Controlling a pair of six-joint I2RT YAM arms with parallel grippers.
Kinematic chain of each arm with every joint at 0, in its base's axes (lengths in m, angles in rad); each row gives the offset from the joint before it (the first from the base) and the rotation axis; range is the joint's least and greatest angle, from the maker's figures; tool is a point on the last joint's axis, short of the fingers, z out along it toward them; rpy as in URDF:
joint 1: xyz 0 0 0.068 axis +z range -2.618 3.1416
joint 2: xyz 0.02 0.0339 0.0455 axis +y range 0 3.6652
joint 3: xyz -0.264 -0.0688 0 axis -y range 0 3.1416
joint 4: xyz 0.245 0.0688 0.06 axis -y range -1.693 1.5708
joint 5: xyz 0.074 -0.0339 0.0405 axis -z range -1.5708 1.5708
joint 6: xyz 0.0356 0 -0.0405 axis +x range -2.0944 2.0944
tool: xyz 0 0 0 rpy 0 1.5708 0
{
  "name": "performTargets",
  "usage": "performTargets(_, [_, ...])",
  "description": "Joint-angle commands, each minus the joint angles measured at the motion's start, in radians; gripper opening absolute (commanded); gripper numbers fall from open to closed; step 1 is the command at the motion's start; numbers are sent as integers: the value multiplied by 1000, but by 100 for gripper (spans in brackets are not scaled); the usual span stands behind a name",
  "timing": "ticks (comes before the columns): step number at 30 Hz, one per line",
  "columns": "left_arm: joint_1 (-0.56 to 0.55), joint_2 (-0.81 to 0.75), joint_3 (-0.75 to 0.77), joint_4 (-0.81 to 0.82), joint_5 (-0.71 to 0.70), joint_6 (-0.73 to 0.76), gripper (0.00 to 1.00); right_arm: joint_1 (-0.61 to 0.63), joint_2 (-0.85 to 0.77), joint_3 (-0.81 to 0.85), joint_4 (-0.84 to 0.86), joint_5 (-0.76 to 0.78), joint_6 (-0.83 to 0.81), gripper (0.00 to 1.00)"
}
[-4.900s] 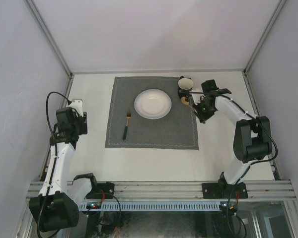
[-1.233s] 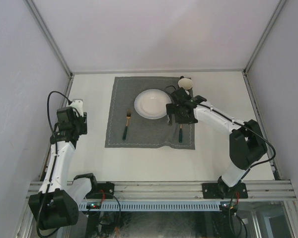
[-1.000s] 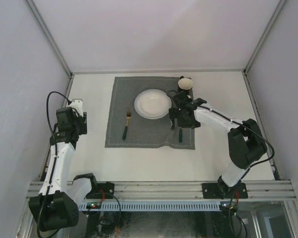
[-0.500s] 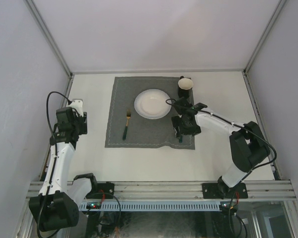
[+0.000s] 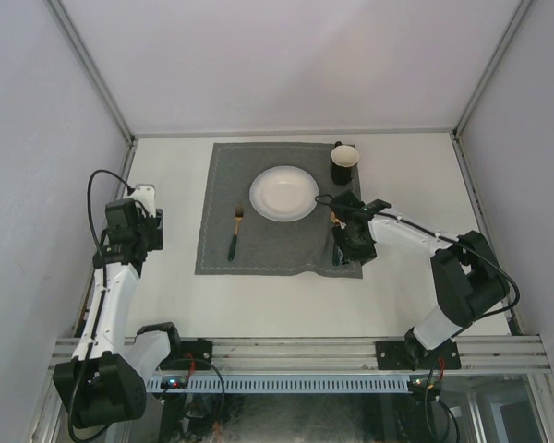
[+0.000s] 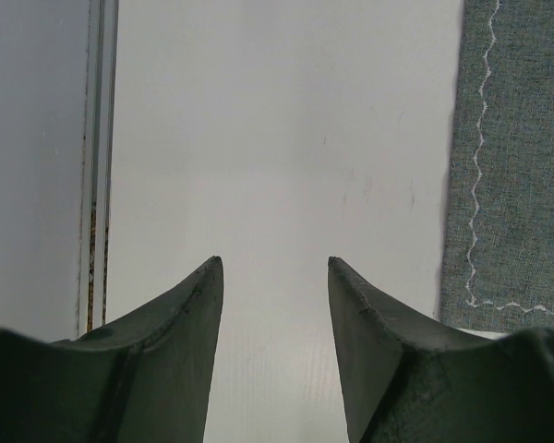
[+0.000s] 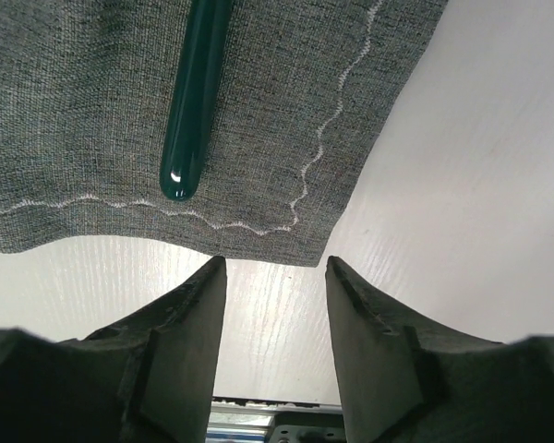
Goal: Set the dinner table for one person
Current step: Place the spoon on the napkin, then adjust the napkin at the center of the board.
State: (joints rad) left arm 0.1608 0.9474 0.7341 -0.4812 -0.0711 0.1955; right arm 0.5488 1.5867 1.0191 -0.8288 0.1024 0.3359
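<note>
The worktop [image 5: 286, 305] is a matte off-white slab with a faint grain, edged by thin aluminium rails and spreading beneath everything else. A square grey woven mat [image 5: 277, 245], hemmed with wavy white stitching, lies on its far middle and carries a round glossy white plate [image 5: 283, 193], a fork [image 5: 234, 233] with a dark handle, and a glossy green rounded utensil handle [image 7: 196, 101]. A dark mug [image 5: 343, 162] stands at the mat's far right corner. The right end effector [image 7: 270, 268] hovers over the mat's near right corner, jaws moderately apart, gripping nothing. The left end effector [image 6: 275, 268], likewise parted and empty, hangs over bare worktop left of the mat.
</note>
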Motion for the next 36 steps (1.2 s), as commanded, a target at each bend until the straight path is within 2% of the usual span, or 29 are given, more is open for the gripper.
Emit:
performTargets(1, [10,-11,8,23,17,13,53,-12,4,3,23,-4,-26,46])
performTargets(20, [9,-5,13,18,17,15,53,-81,18,-63,76,-40,-38,44])
performTargets(29, [9,-11,11,17,13,14,53,-87,38,-59,89,-68,-43,39])
performTargets(32, [9,-12,10,17,11,15,53,-86,53,-50,87,-82,-41,32])
performTargets(36, [10,-16,10,15,11,14,53,-88,60,-45,85,-83,-41,29])
